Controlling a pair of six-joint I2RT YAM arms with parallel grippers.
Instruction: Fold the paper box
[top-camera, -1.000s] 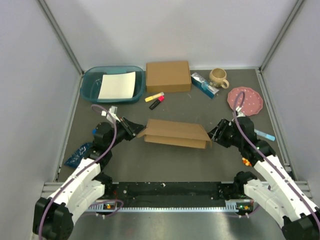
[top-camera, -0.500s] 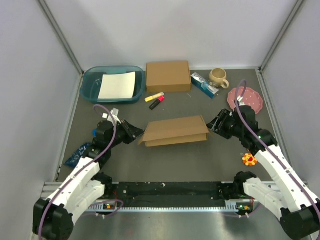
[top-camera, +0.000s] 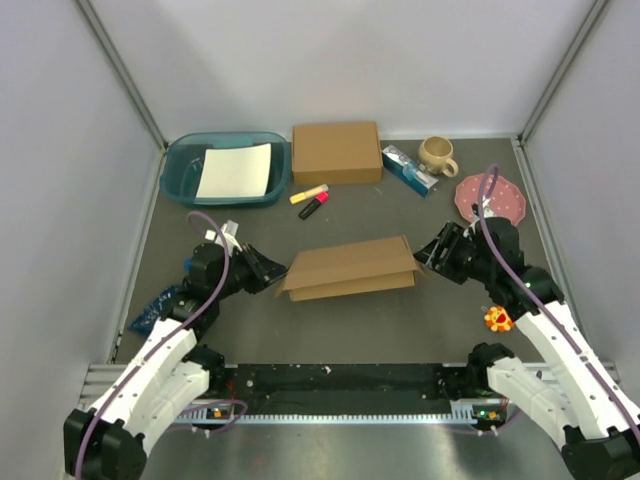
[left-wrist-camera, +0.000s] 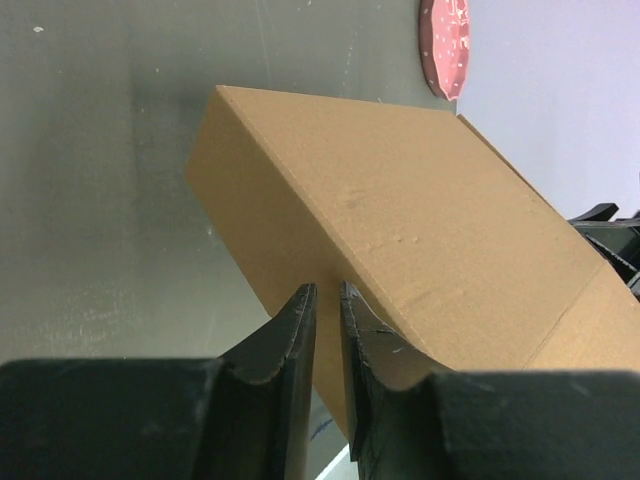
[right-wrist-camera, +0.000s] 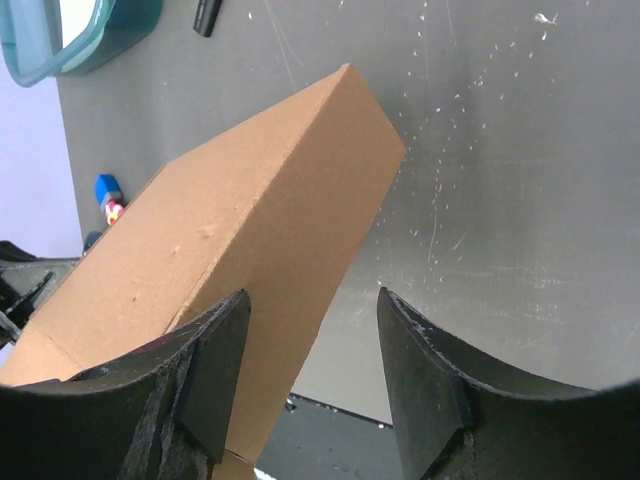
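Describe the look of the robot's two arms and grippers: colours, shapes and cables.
The left arm and right arm have white links, black joints and a looping purple cable each. The left gripper and right gripper each carry two black, curved, tapering fingers.

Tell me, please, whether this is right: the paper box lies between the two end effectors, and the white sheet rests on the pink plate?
No: the top external view shows the white sheet resting in the teal tub, not on the pink plate. The paper box lies between the left end effector and the right end effector.
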